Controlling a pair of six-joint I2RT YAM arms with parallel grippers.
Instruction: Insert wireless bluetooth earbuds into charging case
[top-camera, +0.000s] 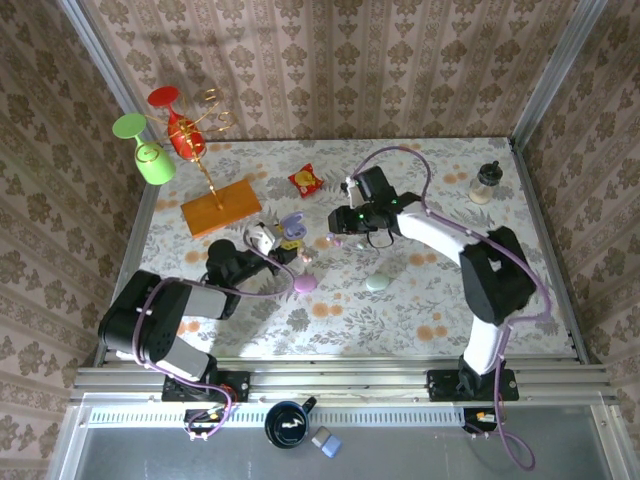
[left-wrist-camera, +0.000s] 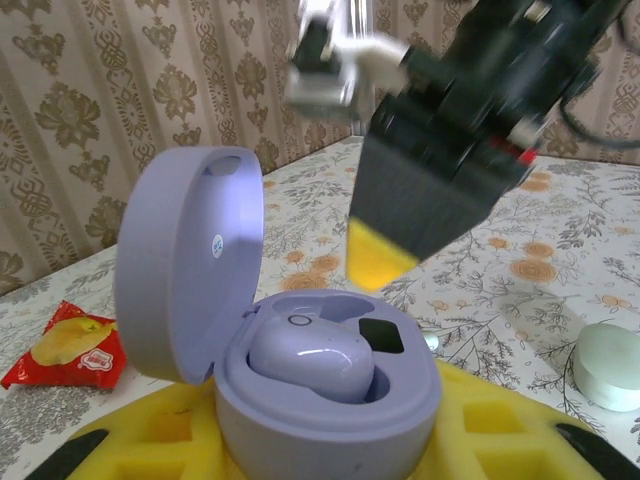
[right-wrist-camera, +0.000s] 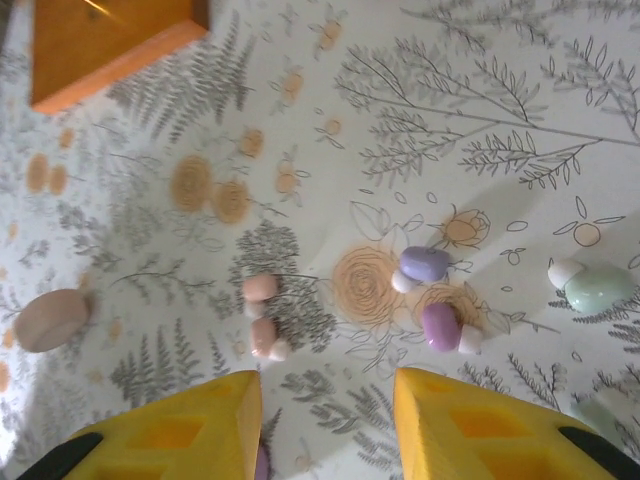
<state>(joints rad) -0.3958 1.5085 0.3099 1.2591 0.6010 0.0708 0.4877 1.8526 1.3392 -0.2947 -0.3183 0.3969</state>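
Observation:
My left gripper (left-wrist-camera: 325, 445) is shut on the base of a lilac charging case (left-wrist-camera: 330, 400), yellow fingers on either side. The case's lid (left-wrist-camera: 190, 265) stands open and one lilac earbud (left-wrist-camera: 312, 358) lies in it. In the top view that case (top-camera: 291, 227) sits at my left gripper (top-camera: 270, 244). My right gripper (right-wrist-camera: 325, 420) hangs open above loose earbuds on the table: two pink (right-wrist-camera: 260, 288), a lilac one (right-wrist-camera: 425, 263), a purple one (right-wrist-camera: 440, 326) and a mint one (right-wrist-camera: 598, 286). A lilac sliver shows by its left finger; I cannot tell what it is.
A shut pink case (top-camera: 305, 284) and a shut mint case (top-camera: 377, 283) lie on the floral cloth near the centre. A red-and-yellow snack packet (top-camera: 306, 180) lies behind. A wooden stand (top-camera: 220, 206) with coloured glasses is at the back left, a small bottle (top-camera: 485, 183) at the back right.

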